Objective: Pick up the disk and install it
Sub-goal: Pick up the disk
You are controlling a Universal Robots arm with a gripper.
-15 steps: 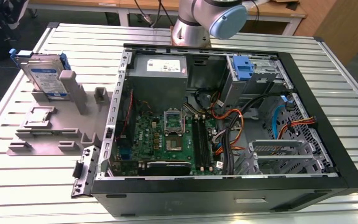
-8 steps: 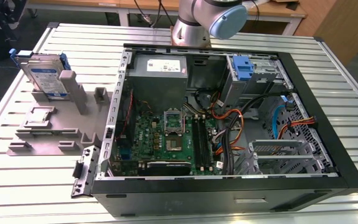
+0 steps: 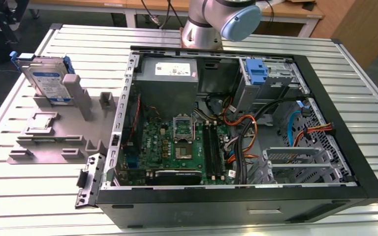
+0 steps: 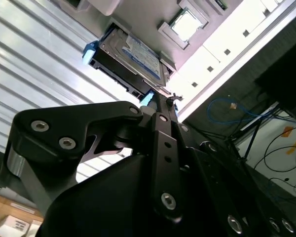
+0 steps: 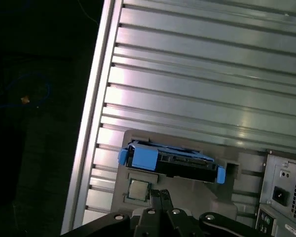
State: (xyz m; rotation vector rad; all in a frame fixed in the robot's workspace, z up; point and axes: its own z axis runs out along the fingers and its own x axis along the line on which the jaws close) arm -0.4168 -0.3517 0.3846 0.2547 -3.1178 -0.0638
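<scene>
Step in hand, as judged: approach for the pick, with nothing yet grasped. The disk [image 3: 45, 81] stood on edge in a grey fixture [image 3: 57, 142] on the slatted table [image 3: 18, 196], at the exterior view's left and just outside the open computer case [image 3: 241, 209]. Its white-and-blue label faced the exterior camera, and the blue carrier showed along its top and side edges. In the first wrist view the gripper [image 5: 160, 196] pointed toward the disk [image 5: 170, 160] but was clearly apart from it, with no contact. The two fingers looked pressed together, or nearly so, with only a thin seam between them and nothing held. The second wrist view agreed: the fingertips [image 4: 161, 106] lay close together, with the disk [image 4: 133, 54] beyond them in the fixture. A small square chip [image 5: 137, 189] sat in its own recess of the fixture, just beside the disk. Inside the case, a bare blue bracket [image 3: 258, 73] occupied the upper drive bay beside the grey power supply [image 3: 166, 73]. Judgement on the pick: the fingers would have to spread wider than the carrier before closing, line up squarely across the drive's flat faces, and come down without touching the fixture's uprights or the chip. Install not begun.
</scene>
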